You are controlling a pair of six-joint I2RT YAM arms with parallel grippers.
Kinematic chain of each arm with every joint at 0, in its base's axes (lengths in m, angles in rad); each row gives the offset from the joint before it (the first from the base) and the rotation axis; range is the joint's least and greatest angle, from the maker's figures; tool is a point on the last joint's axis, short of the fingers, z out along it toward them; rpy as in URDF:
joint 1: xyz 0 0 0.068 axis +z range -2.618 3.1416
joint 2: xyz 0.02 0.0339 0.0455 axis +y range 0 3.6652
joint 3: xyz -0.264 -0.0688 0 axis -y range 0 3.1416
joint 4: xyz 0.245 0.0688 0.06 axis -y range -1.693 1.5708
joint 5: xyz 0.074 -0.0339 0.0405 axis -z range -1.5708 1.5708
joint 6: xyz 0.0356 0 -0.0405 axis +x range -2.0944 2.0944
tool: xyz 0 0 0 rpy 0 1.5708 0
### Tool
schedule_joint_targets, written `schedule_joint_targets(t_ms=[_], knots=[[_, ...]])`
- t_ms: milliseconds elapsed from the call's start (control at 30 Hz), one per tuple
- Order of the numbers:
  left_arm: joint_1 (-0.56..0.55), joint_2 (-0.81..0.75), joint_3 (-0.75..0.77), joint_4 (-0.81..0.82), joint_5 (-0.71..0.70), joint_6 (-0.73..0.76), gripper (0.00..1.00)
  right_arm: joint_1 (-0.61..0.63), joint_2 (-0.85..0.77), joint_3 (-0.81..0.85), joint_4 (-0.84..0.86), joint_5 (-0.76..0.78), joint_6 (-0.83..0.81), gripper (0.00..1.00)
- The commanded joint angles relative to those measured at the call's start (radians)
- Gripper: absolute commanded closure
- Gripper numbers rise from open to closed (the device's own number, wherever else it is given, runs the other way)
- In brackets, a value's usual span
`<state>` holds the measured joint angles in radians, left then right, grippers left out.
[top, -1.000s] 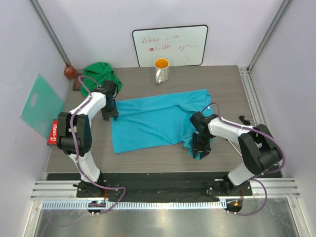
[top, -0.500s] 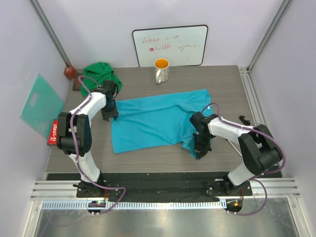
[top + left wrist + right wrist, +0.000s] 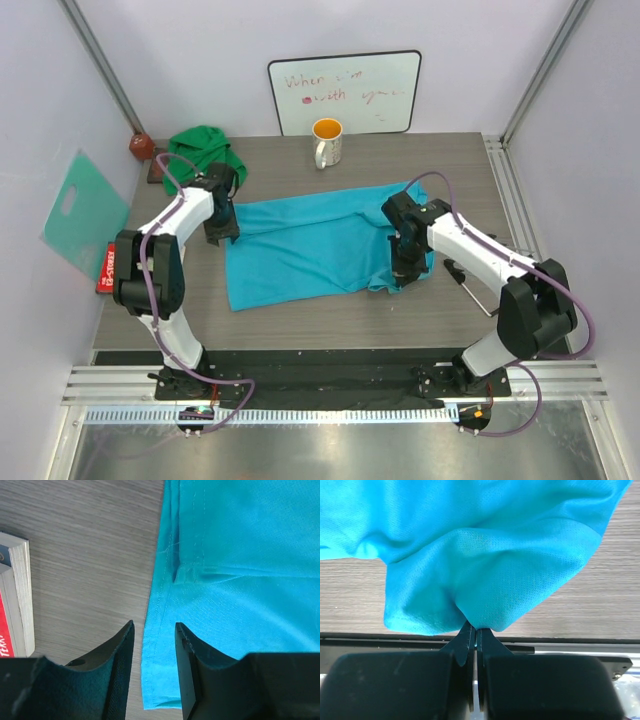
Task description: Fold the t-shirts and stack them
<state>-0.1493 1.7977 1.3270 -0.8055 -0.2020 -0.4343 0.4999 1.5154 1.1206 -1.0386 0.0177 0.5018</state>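
Pinching the turquoise t-shirt [image 3: 310, 245] edge, right fingers [image 3: 466, 642] clamp tight; left fingers [image 3: 121, 657] gape astride its hem.

Fine-mesh knit cloth, matt: turquoise t-shirt [image 3: 485, 555]. Grey wood-grain, matt: table [image 3: 85, 555]. Black matt plastic: left pincer [image 3: 153, 625].

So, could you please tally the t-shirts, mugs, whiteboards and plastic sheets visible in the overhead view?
t-shirts: 2, the turquoise t-shirt and the green t-shirt
mug: 1
whiteboard: 1
plastic sheet: 1
Total: 5
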Motion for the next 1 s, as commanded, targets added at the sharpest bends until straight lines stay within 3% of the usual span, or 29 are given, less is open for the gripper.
schedule_joint_targets(t_ms=[0,333,500,967], knots=[[-0.003,-0.090,-0.026,-0.055,-0.013,-0.001,0.60,-0.008,0.008,0.088,-0.064,0.039,-0.028,0.99],[-0.041,-0.236,-0.163,-0.178,0.182,-0.061,0.57,-0.093,0.107,0.257,-0.067,0.034,-0.085,0.99],[-0.084,-0.277,-0.267,-0.179,0.197,-0.118,0.62,-0.130,0.170,0.312,-0.054,-0.004,-0.098,0.99],[-0.084,-0.365,-0.417,-0.136,0.199,-0.179,0.59,-0.166,0.315,0.470,-0.086,-0.073,-0.151,0.99]])
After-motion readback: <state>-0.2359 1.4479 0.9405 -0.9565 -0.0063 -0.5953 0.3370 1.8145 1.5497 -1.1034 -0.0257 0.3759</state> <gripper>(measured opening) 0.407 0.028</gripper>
